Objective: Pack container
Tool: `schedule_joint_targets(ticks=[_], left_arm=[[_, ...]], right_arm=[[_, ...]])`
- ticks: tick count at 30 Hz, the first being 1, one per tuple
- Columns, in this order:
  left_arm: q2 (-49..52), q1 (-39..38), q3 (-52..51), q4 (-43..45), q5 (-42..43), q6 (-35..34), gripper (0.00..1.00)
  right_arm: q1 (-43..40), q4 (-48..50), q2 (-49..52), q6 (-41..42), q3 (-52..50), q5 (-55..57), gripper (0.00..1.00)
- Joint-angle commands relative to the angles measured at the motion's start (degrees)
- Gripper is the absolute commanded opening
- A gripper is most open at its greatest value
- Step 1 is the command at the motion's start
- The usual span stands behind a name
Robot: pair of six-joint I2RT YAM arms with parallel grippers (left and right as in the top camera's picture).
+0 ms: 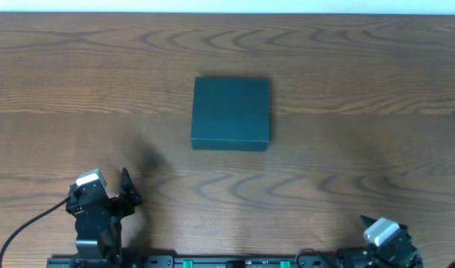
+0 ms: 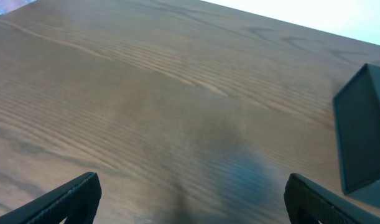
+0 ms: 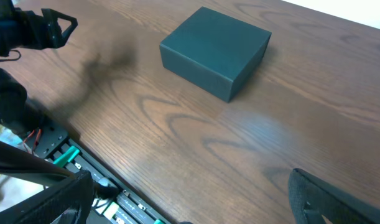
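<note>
The container [image 1: 231, 113] is a dark teal square box with its lid shut, sitting on the wooden table near the middle. It also shows in the right wrist view [image 3: 216, 51] and at the right edge of the left wrist view [image 2: 366, 127]. My left gripper [image 1: 129, 195] is open and empty at the front left, well away from the box; its fingers frame bare table in the left wrist view [image 2: 190, 202]. My right gripper [image 3: 190, 202] is open and empty at the front right edge; the overhead view shows its wrist [image 1: 383, 238] and a fingertip.
The wooden table [image 1: 346, 171] spreads around the box. A black rail with green clips [image 1: 234, 262] runs along the front edge, also in the right wrist view [image 3: 84, 168]. The left arm shows in the right wrist view [image 3: 28, 31].
</note>
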Motion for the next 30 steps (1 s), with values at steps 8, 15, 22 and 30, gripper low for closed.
schedule_joint_targets(ticks=[8, 15, 22, 30], left_arm=[[-0.59, 0.9, -5.33, 1.51, 1.25, 2.14, 0.95], [-0.59, 0.87, -7.15, 2.64, 5.2, 2.56, 0.95], [-0.55, 0.85, -7.13, 2.67, 5.16, 2.56, 0.95], [-0.55, 0.85, -7.13, 2.67, 5.18, 2.56, 0.95]], right_arm=[[-0.28, -0.02, -0.09, 0.57, -0.02, -0.04, 0.99], [-0.28, -0.02, -0.09, 0.57, -0.02, -0.04, 0.99], [-0.28, -0.02, -0.09, 0.57, -0.02, -0.04, 0.99], [-0.28, -0.02, -0.09, 0.57, -0.02, -0.04, 0.99]])
